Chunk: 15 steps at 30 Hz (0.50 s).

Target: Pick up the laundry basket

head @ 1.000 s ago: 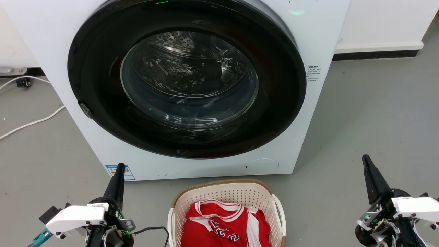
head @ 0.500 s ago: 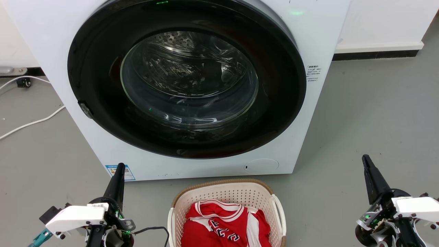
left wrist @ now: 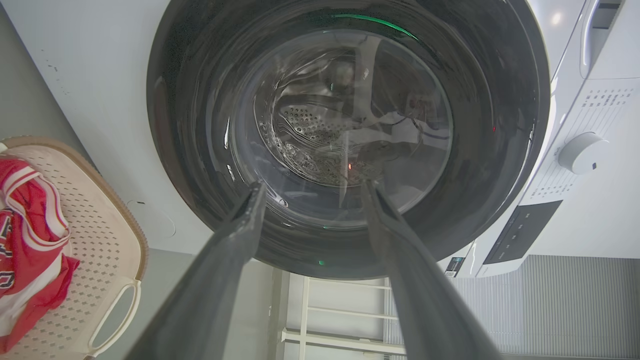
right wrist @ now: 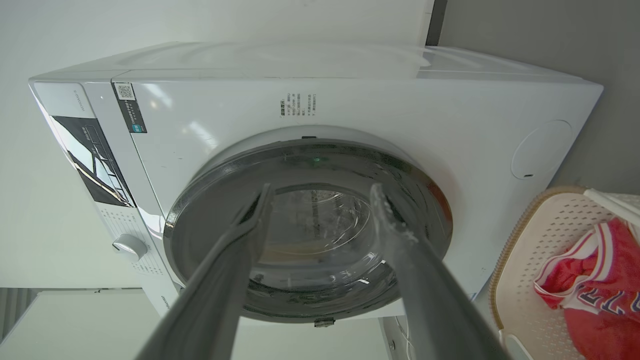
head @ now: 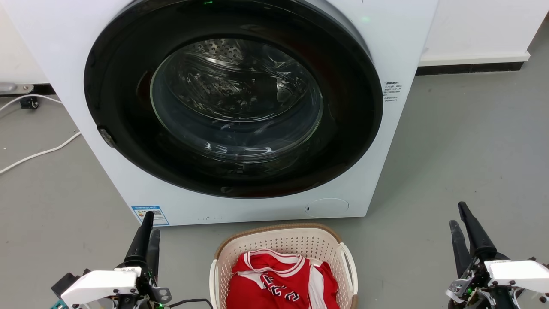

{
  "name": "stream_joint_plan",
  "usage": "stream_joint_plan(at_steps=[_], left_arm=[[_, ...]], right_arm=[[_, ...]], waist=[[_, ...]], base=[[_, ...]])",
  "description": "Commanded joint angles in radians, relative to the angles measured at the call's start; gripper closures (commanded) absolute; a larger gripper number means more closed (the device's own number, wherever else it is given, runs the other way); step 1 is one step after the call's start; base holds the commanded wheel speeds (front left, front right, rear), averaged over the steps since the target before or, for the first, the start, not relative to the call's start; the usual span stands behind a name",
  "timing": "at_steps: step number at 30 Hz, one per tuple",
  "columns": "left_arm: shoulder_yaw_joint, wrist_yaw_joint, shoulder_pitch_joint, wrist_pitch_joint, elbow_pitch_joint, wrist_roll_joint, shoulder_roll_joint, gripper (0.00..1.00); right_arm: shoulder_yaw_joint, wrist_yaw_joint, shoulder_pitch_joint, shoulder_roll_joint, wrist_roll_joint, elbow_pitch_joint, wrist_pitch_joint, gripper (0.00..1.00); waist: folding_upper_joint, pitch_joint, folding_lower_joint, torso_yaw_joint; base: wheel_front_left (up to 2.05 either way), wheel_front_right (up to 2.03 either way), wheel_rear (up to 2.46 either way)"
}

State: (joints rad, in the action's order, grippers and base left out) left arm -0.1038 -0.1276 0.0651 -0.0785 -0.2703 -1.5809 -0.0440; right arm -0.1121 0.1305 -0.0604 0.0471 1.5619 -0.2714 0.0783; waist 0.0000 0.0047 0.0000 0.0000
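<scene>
On floor before one washer: one laundry basket, one red jersey inside. Left gripper, right gripper sit lower than before, fingers parted, holding nothing.

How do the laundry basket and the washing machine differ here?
The laundry basket is small, cream and perforated; the washing machine is far larger, white and smooth-sided. The basket is open-topped with a red shirt inside; the machine's round door is shut. Both stand on the grey floor.
</scene>
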Motion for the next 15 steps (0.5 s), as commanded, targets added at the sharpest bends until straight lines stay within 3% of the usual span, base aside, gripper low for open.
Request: stream_joint_plan(at_steps=[1,15], left_arm=[[-0.003,-0.001,0.026,0.009,0.023,0.021,-0.003,0.0],[0.003,0.019,0.036,0.073,0.101,0.29,-0.004,0.0]], right_arm=[[-0.003,0.0,-0.022,0.002,-0.025,0.026,-0.009,0.0],[-0.013,0.0,-0.02,0.003,-0.312,0.105,-0.073,0.0]], waist=[[0.0,0.0,0.0,0.0],[0.0,0.007,0.0,0.0]], base=[[0.0,0.0,0.0],[0.0,0.0,0.0]])
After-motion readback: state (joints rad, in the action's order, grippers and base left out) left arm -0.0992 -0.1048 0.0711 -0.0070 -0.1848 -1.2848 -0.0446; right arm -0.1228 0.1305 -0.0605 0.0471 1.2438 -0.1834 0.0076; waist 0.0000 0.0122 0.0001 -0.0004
